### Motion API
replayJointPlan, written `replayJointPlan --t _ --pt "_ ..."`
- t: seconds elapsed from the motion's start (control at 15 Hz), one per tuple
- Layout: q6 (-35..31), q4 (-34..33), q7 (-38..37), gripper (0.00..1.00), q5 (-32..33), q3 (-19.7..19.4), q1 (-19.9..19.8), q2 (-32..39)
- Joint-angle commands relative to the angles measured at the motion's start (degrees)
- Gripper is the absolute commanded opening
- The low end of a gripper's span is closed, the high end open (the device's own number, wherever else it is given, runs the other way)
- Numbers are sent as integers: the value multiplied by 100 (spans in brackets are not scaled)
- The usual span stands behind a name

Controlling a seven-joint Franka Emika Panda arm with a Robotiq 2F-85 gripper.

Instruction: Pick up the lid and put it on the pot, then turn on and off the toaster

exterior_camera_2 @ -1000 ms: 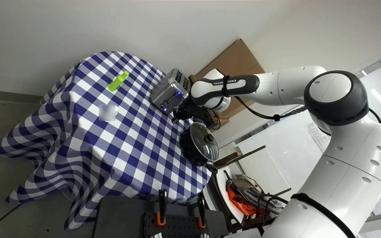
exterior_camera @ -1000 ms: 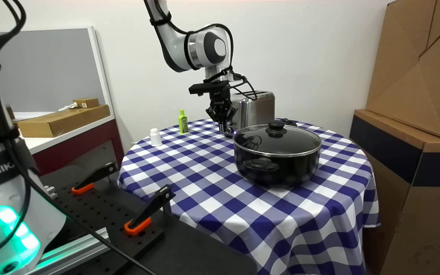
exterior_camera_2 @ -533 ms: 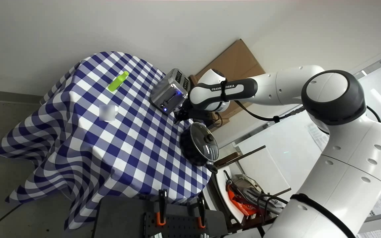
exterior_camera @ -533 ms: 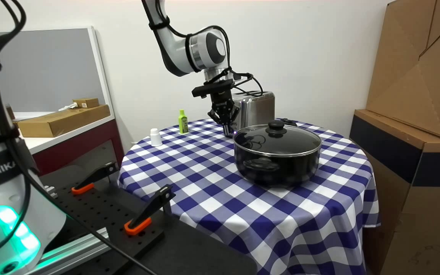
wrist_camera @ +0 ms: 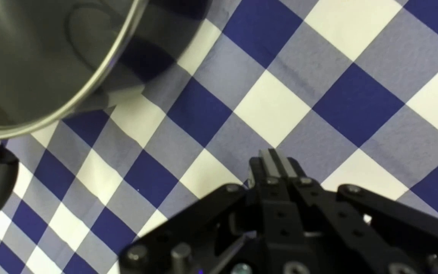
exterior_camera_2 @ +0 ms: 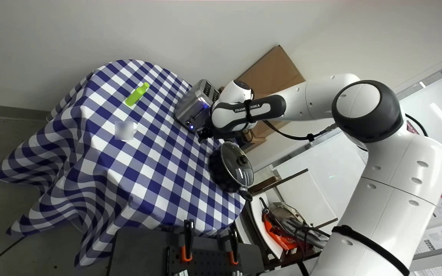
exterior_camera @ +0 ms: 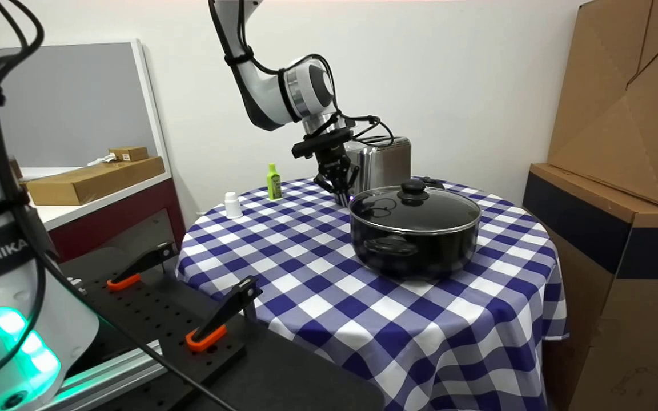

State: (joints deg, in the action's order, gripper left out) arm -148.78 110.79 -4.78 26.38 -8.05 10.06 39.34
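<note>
Glass lid (exterior_camera: 420, 212): lies level on the black pot (exterior_camera: 414, 255), covering the whole top, with a small black knob (exterior_camera: 413, 191) pointing upward at the centre.
Black pot: stands upright on the blue-and-white checked tablecloth (exterior_camera: 300, 262), with a side handle (exterior_camera: 392, 245) turned forward in an exterior view. Shows only in part in the wrist view, at the upper left, with lid on top.
Gripper (wrist_camera: 275, 153): closed, with fingertips (wrist_camera: 267, 163) side by side and touching in the wrist view. Slants down just beside the front of the silver toaster (exterior_camera: 387, 164), near the pot. Cannot tell whether touching the toaster or apart.
White arm (exterior_camera: 272, 94): bends down to the gripper from the top edge in an exterior view.
Silver toaster: upright on the tablecloth, near the pot, partly hidden by gripper and pot in an exterior view. Seen from above in an exterior view, with slots (exterior_camera_2: 207, 89) facing up, a blue light (exterior_camera_2: 191, 127) low on the front, and the right end behind the arm.
Green bottle (exterior_camera: 273, 184): upright on the tablecloth, well apart from the pot.
White container (exterior_camera: 232, 206): upright, near the green bottle.
Clamps (exterior_camera: 226, 311): two, black and orange, on the perforated plate (exterior_camera: 157, 311) beside the tablecloth.
</note>
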Motion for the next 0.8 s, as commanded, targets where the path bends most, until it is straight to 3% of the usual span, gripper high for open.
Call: replayJointPlan --t 0.0,0.47,0.67,0.73 --pt "-223 -334 -305 28 208 -262 254 293" --pt "-479 -471 -884 80 11 -523 325 318" --pt "-522 -477 -1112 99 72 -675 402 374" --pt "-537 -466 -1183 100 74 -707 428 385"
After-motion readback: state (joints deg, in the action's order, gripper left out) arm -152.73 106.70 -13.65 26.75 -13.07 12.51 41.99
